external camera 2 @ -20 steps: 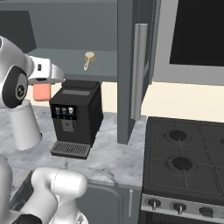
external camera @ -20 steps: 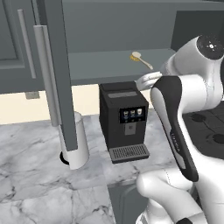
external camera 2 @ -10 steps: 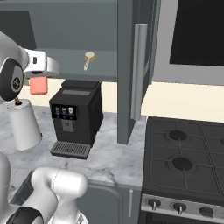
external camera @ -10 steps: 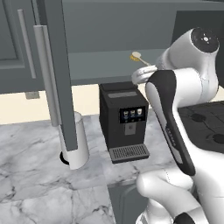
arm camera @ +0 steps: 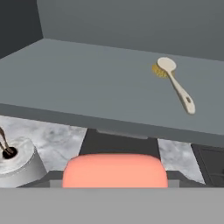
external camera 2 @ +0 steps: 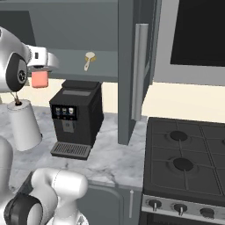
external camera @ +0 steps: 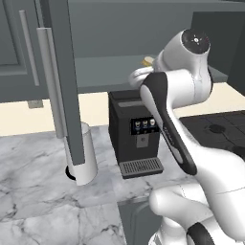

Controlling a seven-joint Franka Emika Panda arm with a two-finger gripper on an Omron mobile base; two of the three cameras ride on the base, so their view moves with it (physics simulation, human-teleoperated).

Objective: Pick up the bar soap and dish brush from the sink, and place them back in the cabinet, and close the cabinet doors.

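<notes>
The tool (external camera 2: 39, 70) is closed on the bar soap (external camera 2: 39, 79), which hangs below it above the coffee machine (external camera 2: 75, 115) and short of the cabinet (arm camera: 96, 83) shelf. In the hand view the shelf lies ahead toward 12 o'clock, its front edge crossing just above the soap. The dish brush (arm camera: 175, 84) already lies on the shelf toward 1 o'clock, head far, handle near, long axis running 11 to 5 o'clock. Judged placement: forward, onto bare shelf at 11 o'clock, well apart from the brush. The cabinet doors (external camera 2: 132, 66) stand open

bare shelf (arm camera: 87, 83) left of the dish brush (arm camera: 174, 83)
</notes>
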